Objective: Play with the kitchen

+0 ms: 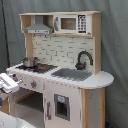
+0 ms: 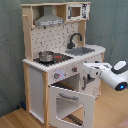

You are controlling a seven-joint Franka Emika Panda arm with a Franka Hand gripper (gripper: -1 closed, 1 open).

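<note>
The kitchen (image 1: 60,50) (image 2: 55,45) is a tall white and light-wood toy with a hood, a black faucet (image 1: 83,59) (image 2: 74,39), a grey sink (image 1: 72,74) (image 2: 83,50) and a small pot (image 1: 30,61) (image 2: 46,56) on the stovetop. Its windowed oven door (image 2: 73,103) hangs open and swung out sideways at the front. My gripper (image 2: 86,74) on the white arm reaches in from the second exterior view's right, close to the knob panel just above the open door. In the first exterior view the gripper (image 1: 7,83) shows only at the left edge.
A toy microwave (image 1: 72,23) sits in the upper shelf beside the hood (image 1: 38,29). A closed cabinet door with a small window (image 1: 61,106) is under the sink. Grey curtain stands behind the kitchen, and wooden floor (image 2: 15,120) lies around it.
</note>
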